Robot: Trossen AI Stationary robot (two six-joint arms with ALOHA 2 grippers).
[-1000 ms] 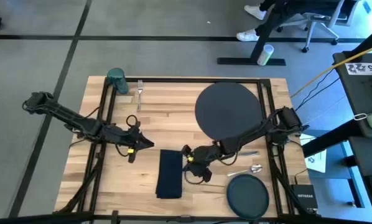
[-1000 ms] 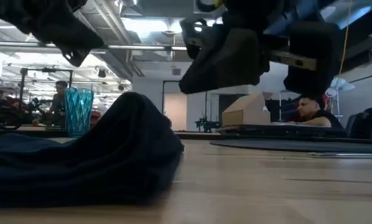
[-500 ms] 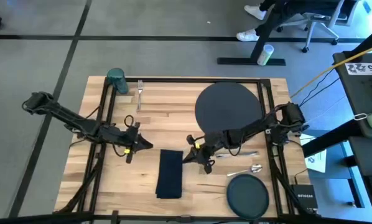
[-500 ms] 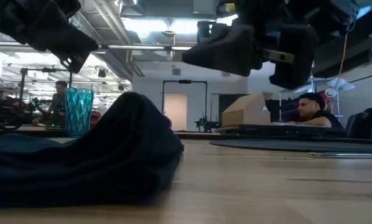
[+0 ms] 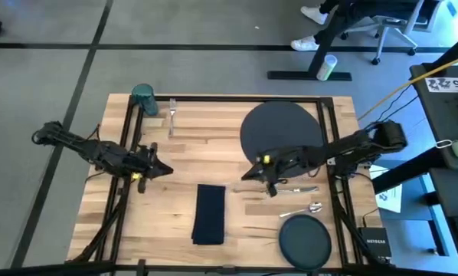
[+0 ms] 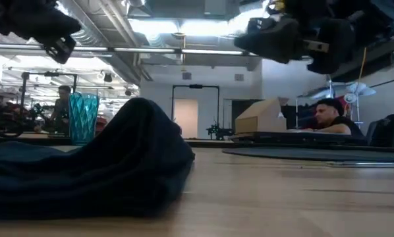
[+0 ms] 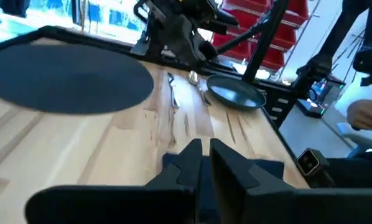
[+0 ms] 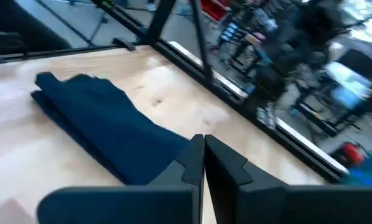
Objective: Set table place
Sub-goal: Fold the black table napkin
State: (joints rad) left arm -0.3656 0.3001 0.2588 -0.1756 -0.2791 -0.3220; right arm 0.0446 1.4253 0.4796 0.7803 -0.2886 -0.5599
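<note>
Counting one napkin, two plates

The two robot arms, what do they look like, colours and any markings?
Both are dark, slender, jointed arms. The left gripper and the right gripper are black with two flat, tapered fingers. Each wrist carries a small yellow marking, and thin dark cables loop beside the left one.

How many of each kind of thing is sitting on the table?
Plates: 2, the charger and the smaller plate
Cutlery: 3, fork, knife, spoon
Napkin: 1
Cup: 1
Total: 7
</note>
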